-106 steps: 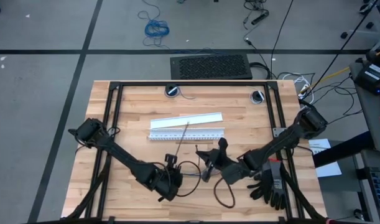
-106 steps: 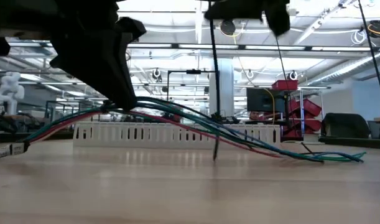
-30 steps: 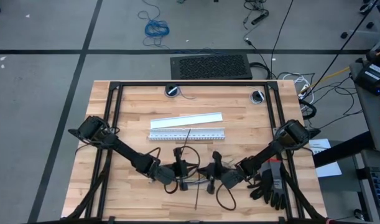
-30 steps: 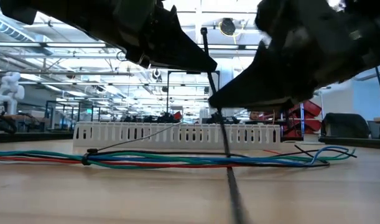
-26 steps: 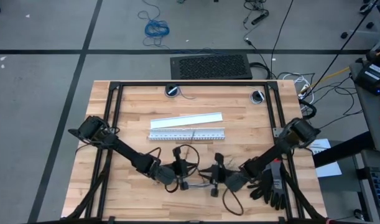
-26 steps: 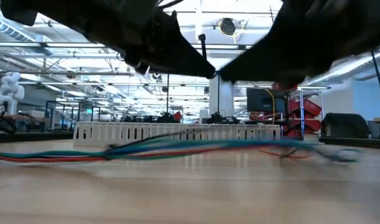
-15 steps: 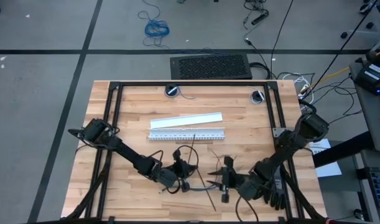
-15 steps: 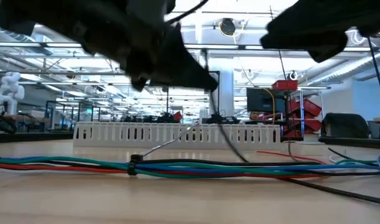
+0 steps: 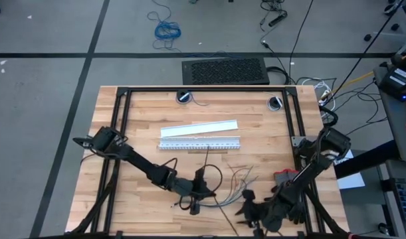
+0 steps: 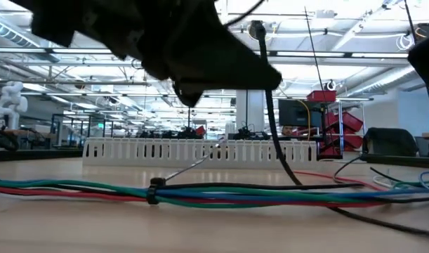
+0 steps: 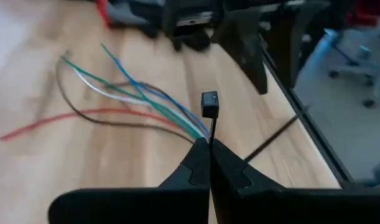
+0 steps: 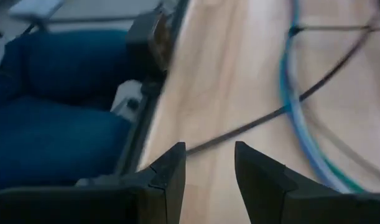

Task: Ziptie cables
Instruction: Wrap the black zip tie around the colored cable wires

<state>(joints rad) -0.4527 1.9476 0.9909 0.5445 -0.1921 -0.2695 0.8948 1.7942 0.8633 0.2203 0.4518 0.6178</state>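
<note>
**Status of work**

1. Tied so far: 1 point. See ziptie 1 (image 10: 155, 190), cinched round the cables (image 10: 221, 195) as a small black knot, with its tail slanting up toward the white slotted strip (image 10: 200, 151).
2. In hand: ziptie 2 (image 11: 209, 104), clamped between the fully closed fingers of the left gripper (image 11: 209, 146) just below the square head. In the low view, trace the strip curving down from that gripper to the bundle. Cannot tell whether it is looped round the wires.
3. Judged outstanding: looping, threading and tightening of ziptie 2. Far ends of the wires splayed apart in a fan, not gathered.

**Location of parts**

- Cables: flat on the table (image 9: 143, 119), near the front edge, between the 2 grippers and well apart from the slotted strip.
- Left gripper: above the bundle, front centre.
- Right gripper (image 12: 208, 174): at the front right edge, fingers parted moderately, nothing between them, clear of the wires.

**Containers**

- No bin, tray or box visible on the table.
- Slotted strip: the only channel-like item. As far as visible, nothing lying in it.
- Flat white strip (image 9: 198, 127): just behind it, bare.
</note>
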